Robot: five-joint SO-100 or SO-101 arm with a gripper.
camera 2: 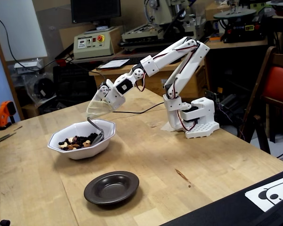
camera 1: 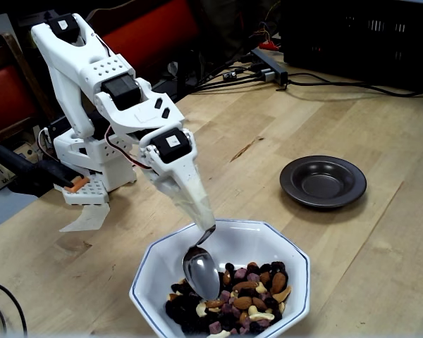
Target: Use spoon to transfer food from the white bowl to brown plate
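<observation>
My gripper (camera 1: 203, 222), its fingers wrapped in cream tape, is shut on the thin handle of the silver spoon (camera 1: 201, 273). The spoon hangs tip-down inside the white bowl (camera 1: 149, 262), with its oval end at the left edge of the food (camera 1: 248, 301), a heap of nuts and dried fruit. No food shows on the spoon's face. The other fixed view also shows the gripper (camera 2: 91, 117), the spoon (camera 2: 98, 136), the food (camera 2: 74, 141) and the white bowl (camera 2: 80, 151). The brown plate (camera 1: 352, 193) sits empty to the right of the bowl, apart from it, and shows again as the brown plate (camera 2: 95, 194).
The arm's white base (camera 1: 92, 158) stands at the table's back left. Cables and a power strip (camera 1: 268, 65) run along the far edge by a black crate (camera 1: 359, 35). A red chair (camera 2: 278, 89) and a panda-printed sheet (camera 2: 273, 192) border the table.
</observation>
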